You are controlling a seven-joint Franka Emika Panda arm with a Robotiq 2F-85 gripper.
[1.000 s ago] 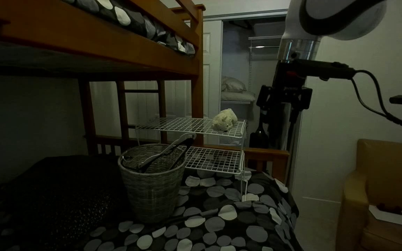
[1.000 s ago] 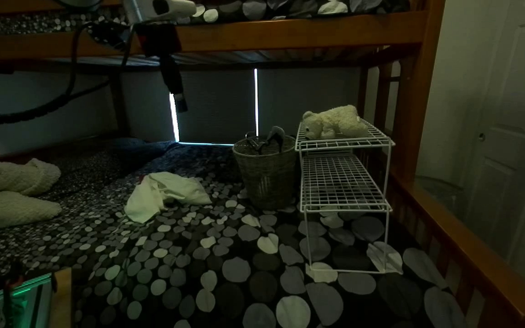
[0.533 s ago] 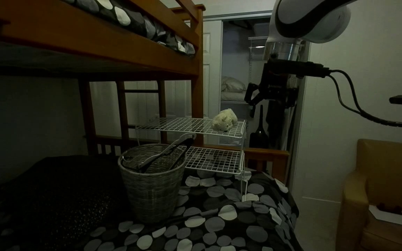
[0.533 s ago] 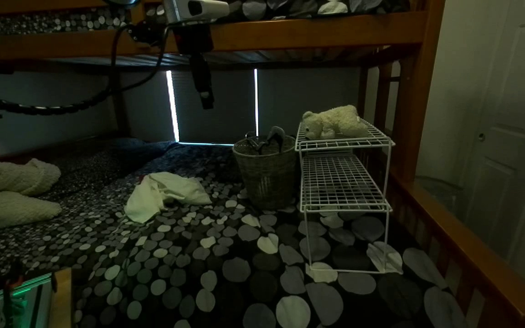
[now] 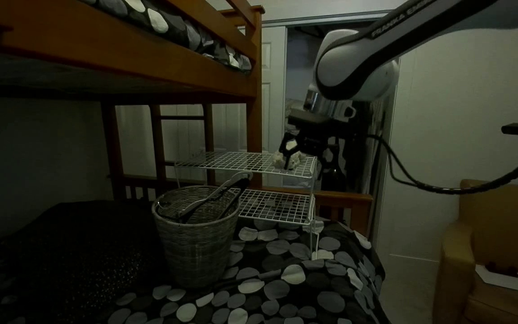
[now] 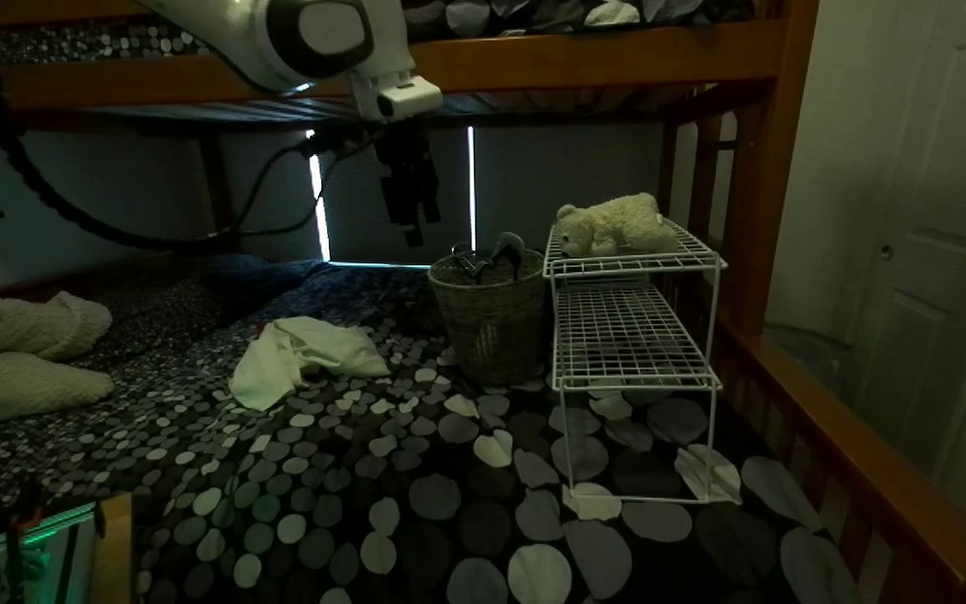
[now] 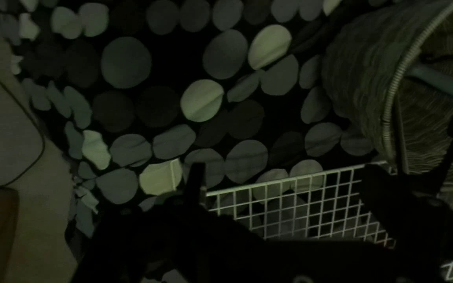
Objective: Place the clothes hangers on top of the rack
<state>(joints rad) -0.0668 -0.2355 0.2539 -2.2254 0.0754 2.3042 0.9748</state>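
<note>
Wrist view: one hand (image 7: 283,171), its fingers spread wide.
The hangers (image 5: 215,195) lie tilted in one basket (image 6: 493,331), their ends sticking out above its rim; they overlap, and their number cannot be told. The hand is apart from them. Just beside the basket stands one rack (image 6: 630,344) with two mesh tiers. On the upper lies a single bear (image 5: 295,160), partly hidden by the hand in an exterior view, though apart from it. From the wrist, the hand's dark bulk hides some of the rack, and the right edge cuts off the basket. One chair (image 5: 504,225) is cut off in an exterior view.
</note>
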